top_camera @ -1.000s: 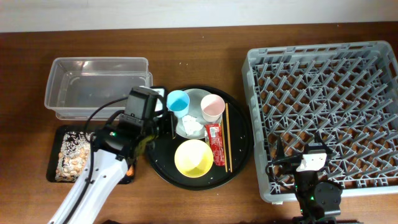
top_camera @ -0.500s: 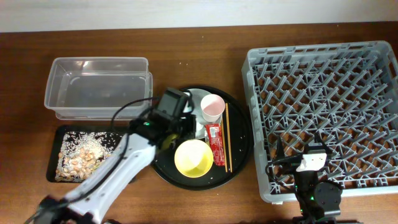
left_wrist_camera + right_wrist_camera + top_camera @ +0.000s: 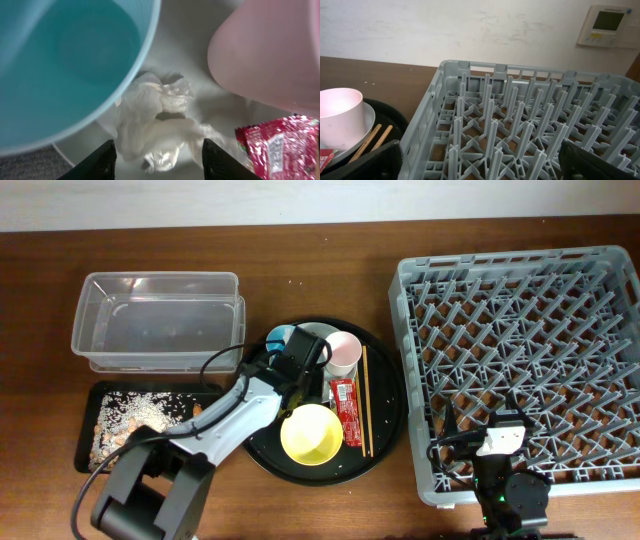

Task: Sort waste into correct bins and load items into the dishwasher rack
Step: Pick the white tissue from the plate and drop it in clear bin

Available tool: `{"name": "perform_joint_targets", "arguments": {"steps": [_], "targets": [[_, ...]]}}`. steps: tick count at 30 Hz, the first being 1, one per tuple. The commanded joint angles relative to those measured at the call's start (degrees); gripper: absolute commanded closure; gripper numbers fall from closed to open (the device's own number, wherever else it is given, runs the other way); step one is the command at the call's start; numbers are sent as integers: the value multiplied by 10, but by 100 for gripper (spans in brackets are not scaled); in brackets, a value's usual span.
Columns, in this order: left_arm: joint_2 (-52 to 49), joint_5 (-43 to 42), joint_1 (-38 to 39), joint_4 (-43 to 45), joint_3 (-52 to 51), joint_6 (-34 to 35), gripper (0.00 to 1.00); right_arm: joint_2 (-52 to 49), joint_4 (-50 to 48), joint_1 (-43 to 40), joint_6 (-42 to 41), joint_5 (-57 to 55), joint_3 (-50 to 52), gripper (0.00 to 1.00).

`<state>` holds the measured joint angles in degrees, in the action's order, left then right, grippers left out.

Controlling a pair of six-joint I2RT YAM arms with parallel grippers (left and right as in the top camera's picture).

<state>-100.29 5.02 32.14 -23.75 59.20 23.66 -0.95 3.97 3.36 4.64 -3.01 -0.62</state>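
Observation:
My left gripper (image 3: 157, 160) is open just above the crumpled white tissue (image 3: 155, 122), which lies on the pale plate (image 3: 185, 30) between the light blue cup (image 3: 65, 65) and the pink cup (image 3: 270, 50). From overhead the left wrist (image 3: 295, 360) hides the tissue. The red wrapper (image 3: 343, 405), chopsticks (image 3: 365, 400) and yellow bowl (image 3: 311, 434) lie on the round black tray (image 3: 385, 425). My right gripper (image 3: 480, 165) is open over the near edge of the grey dishwasher rack (image 3: 520, 350).
The clear tub (image 3: 155, 320) stands at the back left. The small black tray (image 3: 105, 395) in front of it holds pale food scraps (image 3: 125, 425). The left arm crosses from the front left over that tray.
My left arm has swung right from beside the black tray to over the plate, between the two cups. The right arm has not moved.

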Motion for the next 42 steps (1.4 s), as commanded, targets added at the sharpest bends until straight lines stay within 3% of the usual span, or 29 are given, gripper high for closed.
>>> {"name": "perform_joint_targets", "arguments": {"steps": [1, 3, 4, 9, 14, 19, 21, 27, 32, 35, 36, 37, 42], "targets": [[-24, 10, 1, 6, -3, 6, 62, 2, 4, -4, -4, -5, 3, 2], [-23, 10, 1, 8, -3, 6, 83, 2, 4, -4, -4, -5, 3, 2], [-23, 10, 1, 8, -3, 6, 100, 2, 4, -4, -4, -5, 3, 2], [22, 10, 1, -17, -2, 5, 100, 2, 4, -4, -4, -5, 3, 2], [194, 18, 1, -103, -2, 5, 100, 2, 4, -4, -4, -5, 3, 2], [282, 208, -18, -108, -2, 5, 100, 2, 4, -4, -4, -5, 3, 2], [279, 256, -65, -93, -2, 5, 100, 2, 4, -4, -4, -5, 3, 2], [212, 242, -221, -20, -2, 5, 100, 2, 4, -4, -4, -5, 3, 2], [65, 230, -289, 80, -2, 5, 100, 2, 4, -4, -4, -5, 3, 2], [41, 228, -302, 96, -2, 5, 100, 2, 4, -4, -4, -5, 3, 2], [41, 229, -302, 100, -2, 5, 98, 2, 4, -4, -4, -5, 3, 2], [41, 228, -302, 106, -2, 5, 36, 2, 4, -4, -4, -5, 3, 2], [65, 195, -302, 113, 4, -21, 17, 2, 4, -4, -4, -5, 3, 2]]}}
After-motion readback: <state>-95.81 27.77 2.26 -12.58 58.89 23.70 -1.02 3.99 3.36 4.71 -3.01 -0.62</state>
